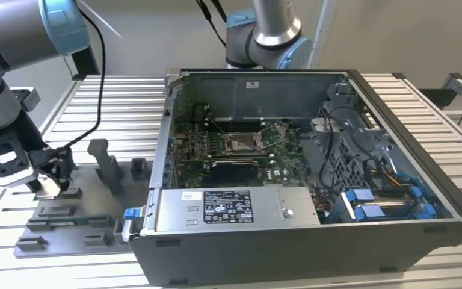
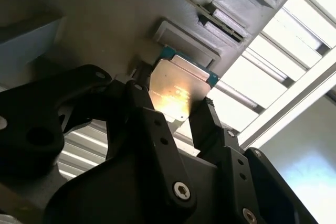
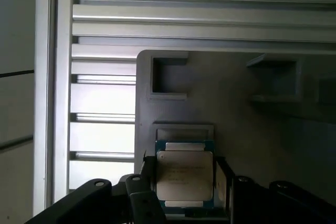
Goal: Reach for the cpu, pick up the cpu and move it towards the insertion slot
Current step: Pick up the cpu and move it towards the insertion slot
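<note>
- In the exterior view the pincer point(image 1: 46, 182) hangs low over the grey fixture tray point(image 1: 62, 224), at about 9 o'clock from the open computer case point(image 1: 215, 253).
- The pincer is clamped on the cpu point(image 2: 176, 85). In both wrist views its black fingers point(image 2: 137, 100) press against two opposite edges of the chip.
- The cpu sits silvery side up, just beside a shallow rectangular recess point(image 3: 184, 130) in the tray. Whether it has cleared the tray surface is hard to judge.
- The insertion slot point(image 1: 243, 142) lies well apart, between 2 and 3 o'clock from the pincer, in the green board inside the case.
- Two upright tray posts point(image 1: 103, 164) and the case's near wall point(image 1: 166, 150) stand between the pincer and the slot. The case top is open.
- The first wrist view shows the tray's edge against the slatted bench point(image 3: 100, 135), with bare slats beyond it.
- The second wrist view shows the chip's teal rim and a bright glare on its lid.
</note>
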Motion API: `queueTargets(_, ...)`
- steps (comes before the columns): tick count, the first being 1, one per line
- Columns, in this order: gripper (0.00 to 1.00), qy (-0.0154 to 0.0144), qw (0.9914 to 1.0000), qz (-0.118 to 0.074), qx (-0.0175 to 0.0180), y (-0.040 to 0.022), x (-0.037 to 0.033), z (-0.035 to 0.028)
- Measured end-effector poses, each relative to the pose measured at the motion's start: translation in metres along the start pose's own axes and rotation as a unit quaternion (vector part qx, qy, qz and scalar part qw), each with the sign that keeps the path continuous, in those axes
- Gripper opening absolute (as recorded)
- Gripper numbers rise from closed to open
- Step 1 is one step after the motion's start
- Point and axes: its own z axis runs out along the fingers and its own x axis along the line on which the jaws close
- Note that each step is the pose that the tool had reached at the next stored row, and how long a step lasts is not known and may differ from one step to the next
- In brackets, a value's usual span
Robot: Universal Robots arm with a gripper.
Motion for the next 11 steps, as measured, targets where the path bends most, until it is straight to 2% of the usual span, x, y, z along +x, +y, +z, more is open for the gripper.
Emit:
queueTargets(7, 0.00, 0.0001, 1.00000, 0.000, 0.0000, 0.0012, -0.0002, -0.0224)
queueTargets(11, 0.00, 0.0001, 1.00000, 0.000, 0.0000, 0.0020, -0.0004, -0.0382)
